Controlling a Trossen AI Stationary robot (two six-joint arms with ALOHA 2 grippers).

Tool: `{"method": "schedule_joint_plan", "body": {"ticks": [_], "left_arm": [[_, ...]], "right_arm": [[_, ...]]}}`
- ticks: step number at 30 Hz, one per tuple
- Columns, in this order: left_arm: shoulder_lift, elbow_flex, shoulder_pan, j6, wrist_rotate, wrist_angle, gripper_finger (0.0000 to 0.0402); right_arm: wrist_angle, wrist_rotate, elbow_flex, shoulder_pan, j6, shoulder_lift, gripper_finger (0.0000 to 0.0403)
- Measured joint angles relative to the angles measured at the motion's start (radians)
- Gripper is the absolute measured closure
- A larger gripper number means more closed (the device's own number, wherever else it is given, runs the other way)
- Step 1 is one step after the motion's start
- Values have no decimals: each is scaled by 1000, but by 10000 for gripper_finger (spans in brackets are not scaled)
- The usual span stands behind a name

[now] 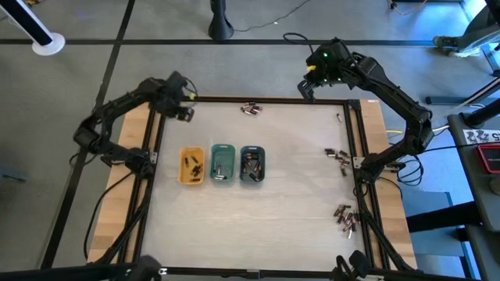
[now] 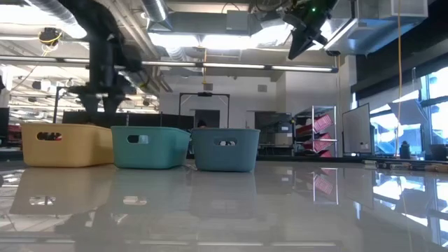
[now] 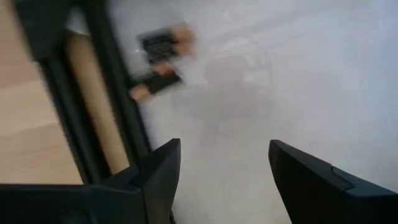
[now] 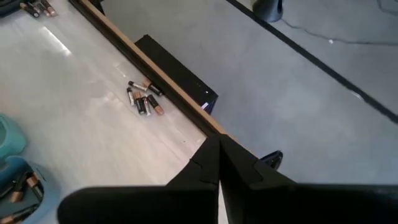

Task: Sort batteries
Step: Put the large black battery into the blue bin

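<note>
Three small trays stand in a row at mid-table: yellow (image 1: 191, 166), green (image 1: 223, 162) and grey-blue (image 1: 251, 164), each with batteries inside. Loose batteries lie in clusters by the far edge (image 1: 249, 109), by the right edge (image 1: 337, 156) and at the near right (image 1: 345, 218). My left gripper (image 1: 186, 109) hangs over the far left corner, open and pointing down, with nothing between its fingers (image 3: 224, 146); two blurred batteries (image 3: 158, 62) lie on the table beyond it, beside the frame rail. My right gripper (image 1: 305, 90) is shut and raised high over the far right edge (image 4: 217, 162).
A black frame rail (image 3: 118, 93) and wooden strip (image 3: 93, 106) run along the table's left side, close to my left gripper. The white tabletop (image 1: 297, 203) lies bare between the trays and the right-hand clusters.
</note>
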Motion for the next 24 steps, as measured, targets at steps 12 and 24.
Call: {"method": "schedule_joint_plan", "body": {"ticks": [12, 24], "left_arm": [[159, 38, -38, 137, 86, 121, 172], [298, 227, -109, 316, 146, 143, 172]], "right_arm": [[-84, -10, 0, 3, 24, 0, 400], [37, -99, -52, 0, 21, 28, 400]]}}
